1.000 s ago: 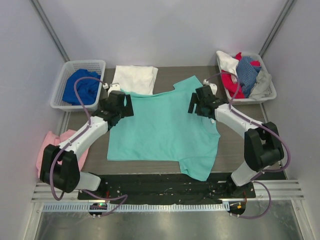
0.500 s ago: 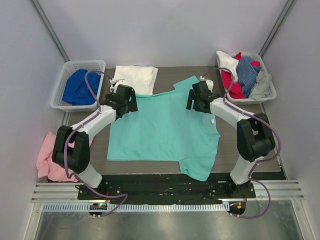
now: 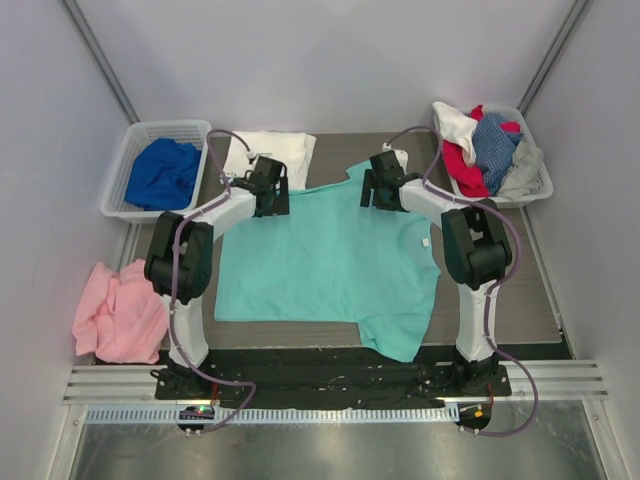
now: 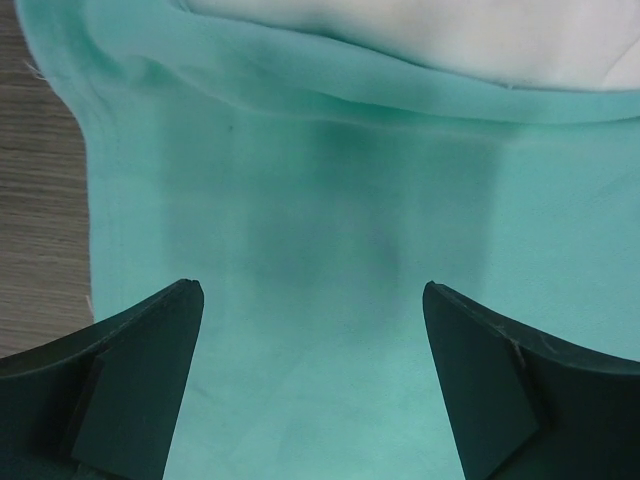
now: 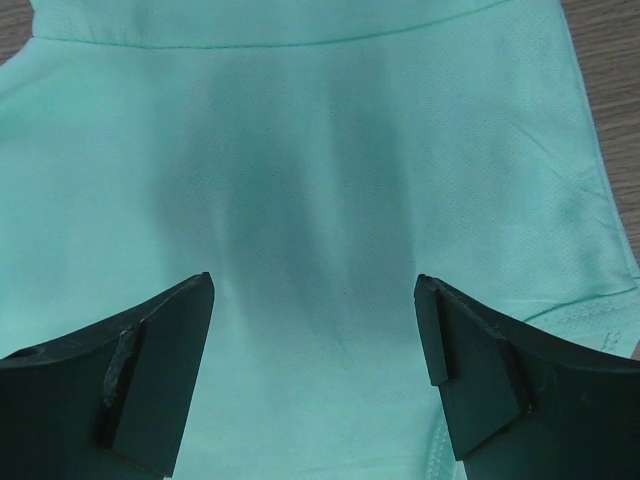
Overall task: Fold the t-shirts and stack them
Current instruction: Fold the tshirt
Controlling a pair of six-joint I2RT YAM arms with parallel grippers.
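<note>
A mint-green t-shirt (image 3: 330,260) lies spread flat on the table. A folded white t-shirt (image 3: 268,156) lies behind it at the back left, its edge under the green hem in the left wrist view (image 4: 420,40). My left gripper (image 3: 270,190) is open over the green shirt's far left edge (image 4: 310,290). My right gripper (image 3: 380,185) is open over the far right part, near the sleeve (image 5: 315,290). Both hold nothing.
A white lattice basket (image 3: 135,165) at back left holds a royal blue shirt (image 3: 160,172). A basket (image 3: 535,185) at back right holds red, white, blue and grey shirts (image 3: 485,145). A pink cloth (image 3: 115,310) lies at the left edge.
Both arms have stretched toward the back of the table. Each gripper has moved a short way to the green shirt's far edge. The shirt has not moved.
</note>
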